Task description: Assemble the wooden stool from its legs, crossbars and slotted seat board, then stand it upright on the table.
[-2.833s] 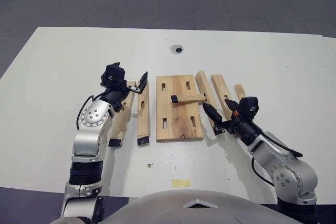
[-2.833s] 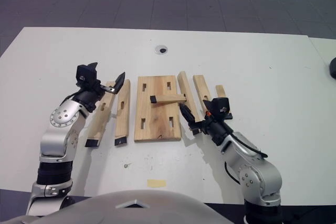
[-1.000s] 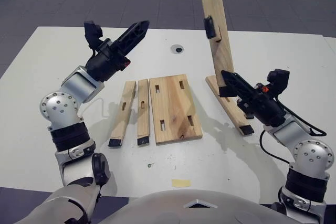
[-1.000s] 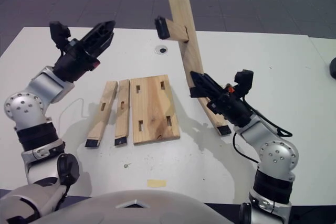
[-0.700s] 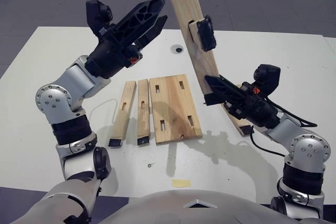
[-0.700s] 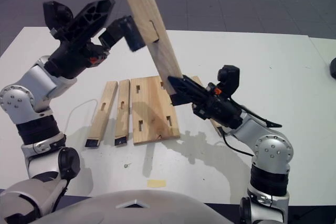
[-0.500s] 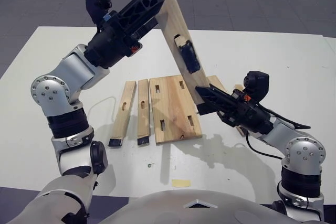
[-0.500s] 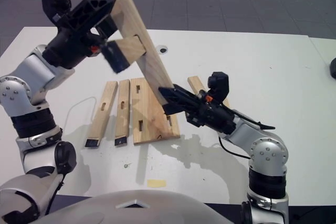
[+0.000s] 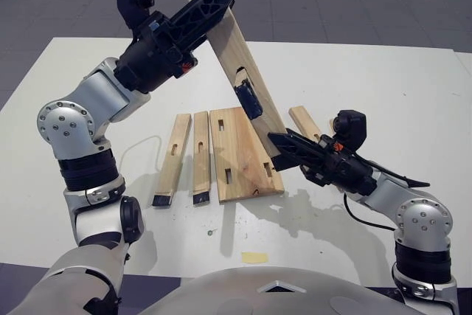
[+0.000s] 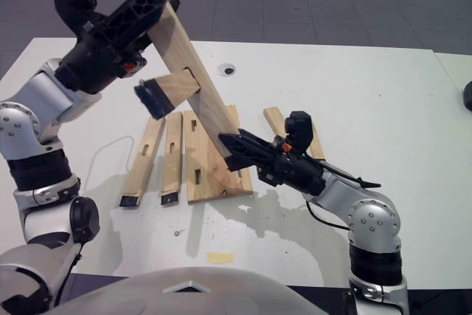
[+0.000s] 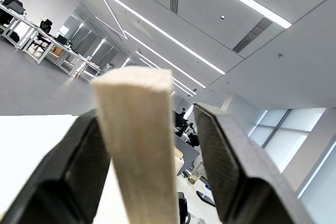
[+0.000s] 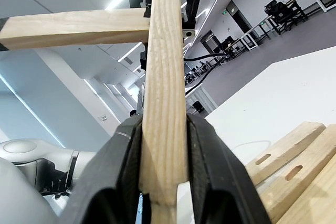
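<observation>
as the right gripper [image 9: 277,145] clenched the lower end of the tilted leg [image 9: 230,42], the left gripper [image 9: 218,1] sat spread around its top end; the crossbar [image 10: 173,88] jutted out between both grippers, the seat board [image 9: 228,171] flat on the counter [image 9: 383,86] beneath the right gripper.

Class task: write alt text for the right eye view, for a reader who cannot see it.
The robot's right hand clamps the lower end of a tilted pale wooden stool leg with a black-tipped wooden crossbar plugged in; the left hand brackets its top. A slotted wooden seat board and spare wooden legs lie on the white table.
</observation>
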`<state>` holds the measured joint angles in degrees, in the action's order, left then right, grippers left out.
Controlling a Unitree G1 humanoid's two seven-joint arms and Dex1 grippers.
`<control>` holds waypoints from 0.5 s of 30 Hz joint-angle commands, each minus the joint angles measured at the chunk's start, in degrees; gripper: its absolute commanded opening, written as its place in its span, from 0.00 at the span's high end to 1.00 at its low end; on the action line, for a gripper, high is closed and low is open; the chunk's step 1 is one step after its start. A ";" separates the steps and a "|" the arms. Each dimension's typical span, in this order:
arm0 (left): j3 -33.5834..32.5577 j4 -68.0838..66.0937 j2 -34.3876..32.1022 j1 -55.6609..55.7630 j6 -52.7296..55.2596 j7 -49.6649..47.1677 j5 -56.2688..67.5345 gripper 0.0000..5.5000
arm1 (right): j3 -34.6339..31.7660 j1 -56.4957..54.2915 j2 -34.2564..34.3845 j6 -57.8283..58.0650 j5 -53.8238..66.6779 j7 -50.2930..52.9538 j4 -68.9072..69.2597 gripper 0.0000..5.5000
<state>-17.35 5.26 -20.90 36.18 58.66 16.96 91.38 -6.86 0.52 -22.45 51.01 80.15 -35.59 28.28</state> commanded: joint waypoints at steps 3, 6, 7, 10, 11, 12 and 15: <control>1.01 2.90 -0.01 3.43 -1.98 -1.05 1.11 0.72 | 0.95 0.10 0.13 -2.19 -2.56 1.49 0.16 0.81; 1.27 3.36 -0.84 4.53 -2.13 -0.47 1.46 0.80 | 1.19 0.42 0.10 -2.62 -2.50 1.53 0.12 0.81; 1.46 3.56 -1.28 4.52 -2.11 -0.32 1.01 0.80 | 1.32 0.52 0.20 -2.87 -2.79 1.69 -0.10 0.81; 1.69 3.93 -2.12 4.48 -2.31 -0.01 0.00 0.80 | 1.85 0.88 0.28 -3.56 -3.61 1.88 -0.28 0.81; 1.52 4.03 -2.34 4.56 -2.56 0.06 -0.10 0.80 | 2.06 0.95 0.40 -3.88 -3.94 2.32 -0.22 0.81; 1.24 4.14 -2.51 4.88 -3.11 -0.07 -0.43 0.80 | 2.33 0.88 0.58 -4.39 -4.88 3.25 -0.39 0.75; -0.41 3.35 -2.64 6.88 -6.14 -1.56 -2.39 0.81 | 2.13 0.68 1.68 -6.39 -7.58 6.29 -1.45 0.66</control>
<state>-16.09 8.30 -22.80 39.25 55.99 16.21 89.99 -4.41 0.65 -21.43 45.96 75.81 -33.01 28.47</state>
